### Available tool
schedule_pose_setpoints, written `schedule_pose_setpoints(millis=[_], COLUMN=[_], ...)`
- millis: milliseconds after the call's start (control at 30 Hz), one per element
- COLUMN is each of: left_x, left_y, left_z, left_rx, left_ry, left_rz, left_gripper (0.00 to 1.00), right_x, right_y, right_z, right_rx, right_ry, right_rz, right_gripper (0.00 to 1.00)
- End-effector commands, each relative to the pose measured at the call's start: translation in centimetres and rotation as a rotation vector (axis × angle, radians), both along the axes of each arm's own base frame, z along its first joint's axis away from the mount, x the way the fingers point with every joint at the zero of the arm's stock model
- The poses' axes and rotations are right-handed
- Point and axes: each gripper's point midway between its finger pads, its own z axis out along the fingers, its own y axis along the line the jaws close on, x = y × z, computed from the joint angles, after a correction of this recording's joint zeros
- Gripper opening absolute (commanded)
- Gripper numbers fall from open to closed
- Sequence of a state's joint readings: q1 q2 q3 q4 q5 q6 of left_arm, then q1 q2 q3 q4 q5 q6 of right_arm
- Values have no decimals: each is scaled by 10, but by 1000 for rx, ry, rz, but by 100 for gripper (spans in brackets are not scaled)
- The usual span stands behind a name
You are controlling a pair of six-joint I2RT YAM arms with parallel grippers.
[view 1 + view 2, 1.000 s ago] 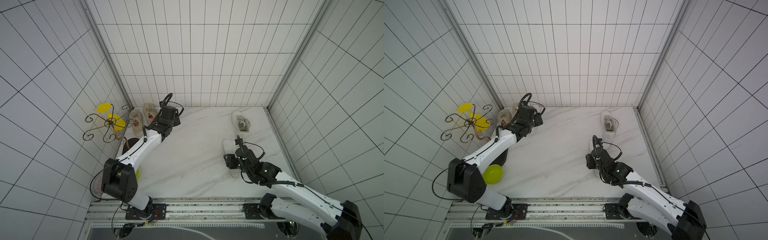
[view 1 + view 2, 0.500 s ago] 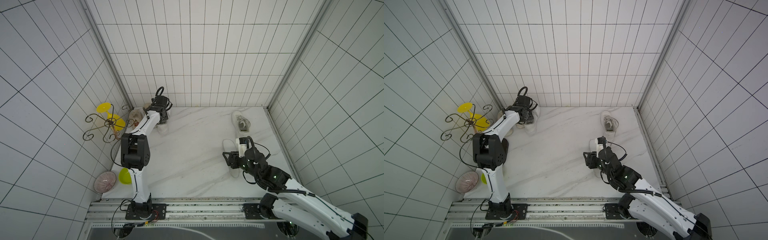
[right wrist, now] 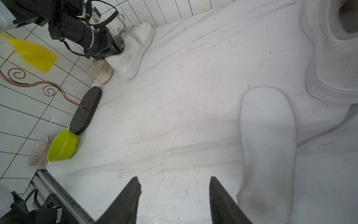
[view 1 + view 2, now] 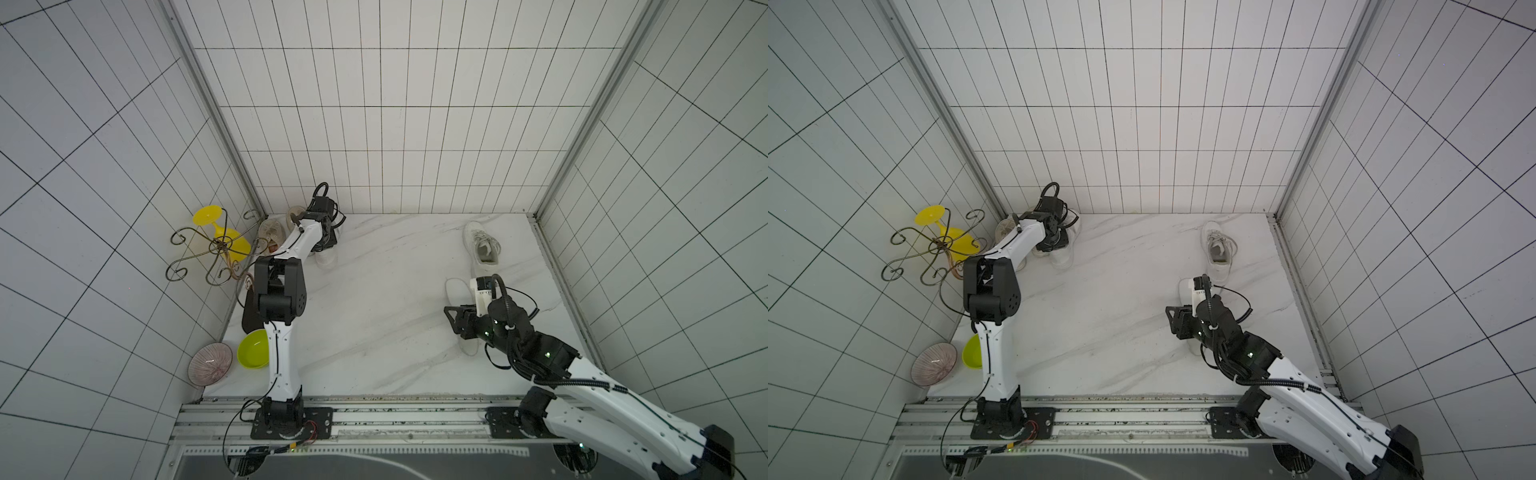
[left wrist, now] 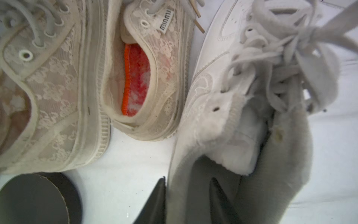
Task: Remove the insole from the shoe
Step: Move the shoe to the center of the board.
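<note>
I see middle lace shoe (image 5: 166, 58), tag reading MIUMIU, holding orange insole (image 5: 136, 77) | left gripper (image 5: 188, 178) straddling white sneaker (image 5: 209, 93) collar, grip unclear | right gripper (image 3: 174, 177) parted, empty.

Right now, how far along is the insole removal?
Done: one white insole lies loose on the table beside the right-side sneaker; the right pincer is open and empty. In hand: the left pincer straddles the back-corner sneaker at its heel collar. Left: nothing lifted out there yet.
</note>
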State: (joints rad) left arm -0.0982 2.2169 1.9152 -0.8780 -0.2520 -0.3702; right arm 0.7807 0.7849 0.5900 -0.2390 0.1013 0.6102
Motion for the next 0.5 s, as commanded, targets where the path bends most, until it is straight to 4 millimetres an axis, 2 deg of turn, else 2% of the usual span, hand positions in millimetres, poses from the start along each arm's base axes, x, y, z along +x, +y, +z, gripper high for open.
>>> schedule_pose_setpoints(millis=[0, 167, 300, 467], left_x=[-1, -11, -24, -59], left_y=[-37, -66, -88, -121], left_z=[-16, -4, 9, 27], left_rx=[-108, -102, -116, -100], left_ry=[20, -9, -36, -81], left_rz=[-92, -146, -169, -209], left_gripper=[20, 4, 0, 0], right_x=[0, 3, 7, 10], right_y=[0, 1, 0, 4], right_z=[-17, -18, -18, -19], right_rx=[-41, -42, -58, -82], right_ry=[10, 10, -2, 7], right_rz=[7, 0, -12, -2], right_gripper=[58, 58, 58, 58])
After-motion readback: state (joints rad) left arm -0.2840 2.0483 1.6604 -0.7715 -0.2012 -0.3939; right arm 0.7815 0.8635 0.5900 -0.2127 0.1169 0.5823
